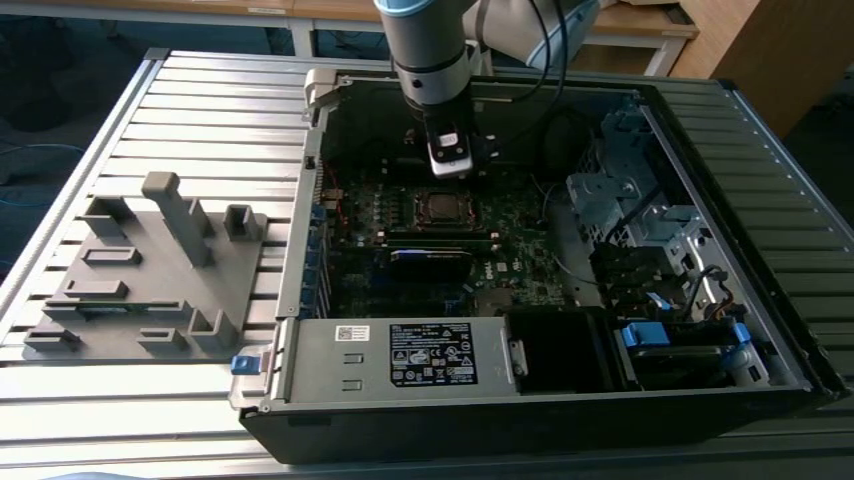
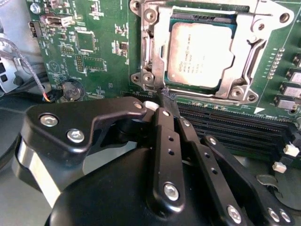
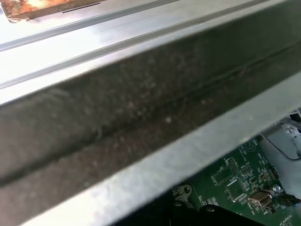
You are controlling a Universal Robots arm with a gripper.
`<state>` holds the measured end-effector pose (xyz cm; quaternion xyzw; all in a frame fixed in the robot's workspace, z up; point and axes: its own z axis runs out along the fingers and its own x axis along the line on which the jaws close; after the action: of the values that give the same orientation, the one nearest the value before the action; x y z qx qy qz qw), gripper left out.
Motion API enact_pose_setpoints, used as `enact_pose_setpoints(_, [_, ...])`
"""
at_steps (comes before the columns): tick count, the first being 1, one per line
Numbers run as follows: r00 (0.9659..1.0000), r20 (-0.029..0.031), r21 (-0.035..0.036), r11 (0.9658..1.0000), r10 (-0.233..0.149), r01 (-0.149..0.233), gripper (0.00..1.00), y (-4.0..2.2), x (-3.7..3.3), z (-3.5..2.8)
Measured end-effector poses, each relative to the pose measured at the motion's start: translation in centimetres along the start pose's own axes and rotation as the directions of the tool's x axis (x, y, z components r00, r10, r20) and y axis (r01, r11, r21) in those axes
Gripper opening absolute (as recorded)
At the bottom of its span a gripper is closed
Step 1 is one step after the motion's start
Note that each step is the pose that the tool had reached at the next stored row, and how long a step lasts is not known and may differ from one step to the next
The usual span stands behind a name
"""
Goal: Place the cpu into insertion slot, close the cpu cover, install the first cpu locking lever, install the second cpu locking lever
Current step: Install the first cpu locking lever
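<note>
A slatted metal table (image 1: pixel 214 100) is carrying an open computer case (image 1: pixel 534 400), which is lying on its side with the green motherboard (image 1: pixel 521 260) facing up. To the exterior view's left of the case, a grey fixture block (image 1: pixel 147 270) with upright posts is sitting on the slats. The robot arm (image 1: pixel 430 50) is reaching down into the case from the far side.

In the second wrist view the gripper (image 2: pixel 168 96) is hanging just beside the insertion slot (image 2: pixel 150 56), at the edge nearest the long black memory slots (image 2: pixel 235 127). Its fingers (image 2: pixel 167 136) are lying pressed together, with nothing clamped between them. The tips are standing very near the slot's rim (whether they are touching it cannot be told).

The cpu cover (image 2: pixel 244 52) is lying flat over the slot, its shiny frame surrounding the chip. The cpu (image 2: pixel 200 54) is sitting inside the slot, its dull silver top showing through the cover's square window.

In the first wrist view, a grey edge of the case wall (image 3: pixel 141 117) is crossing the frame, with a corner of the motherboard beyond it.
</note>
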<state>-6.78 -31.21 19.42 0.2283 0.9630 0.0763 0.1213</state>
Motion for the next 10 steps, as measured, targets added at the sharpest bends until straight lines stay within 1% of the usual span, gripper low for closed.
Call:
enact_pose_setpoints(5, [1.0000,0.0001,0.0001,1.0000,0.000,0.000,0.11,-0.04,0.04,0.18])
enact_pose_setpoints(10, [1.0000,0.0001,0.0001,1.0000,0.000,0.000,0.11,-0.04,0.04,0.20])
